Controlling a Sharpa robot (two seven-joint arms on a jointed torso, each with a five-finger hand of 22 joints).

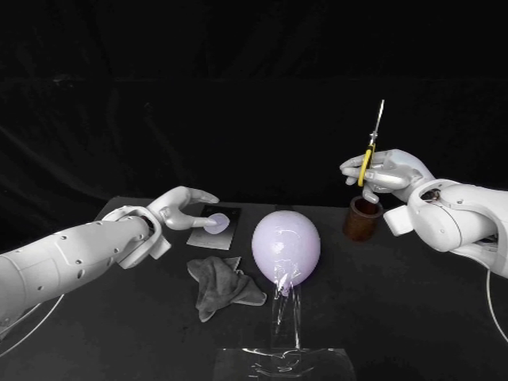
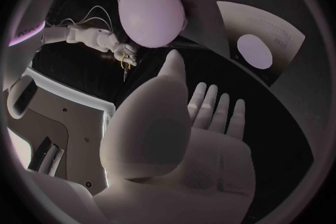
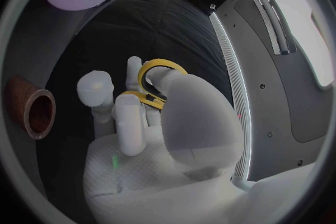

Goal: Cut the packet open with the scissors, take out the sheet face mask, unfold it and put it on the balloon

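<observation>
While the left hand hovers open-fingered and empty by the flat packet at the left of the counter, the balloon sits at centre and the raised right hand grips the scissors, blades up, at right.

No lettering I can read from my station.

The only print I can find is on the flat, pale rectangular packet with a round lilac patch. In the left wrist view I see a few faint rows of small marks near one edge of its face, beside the patch. They are too fine and blurred for me to make out any letter, number or brand. In the head view the same packet lies left of centre in the frame, and there too its face gives me nothing legible.
</observation>
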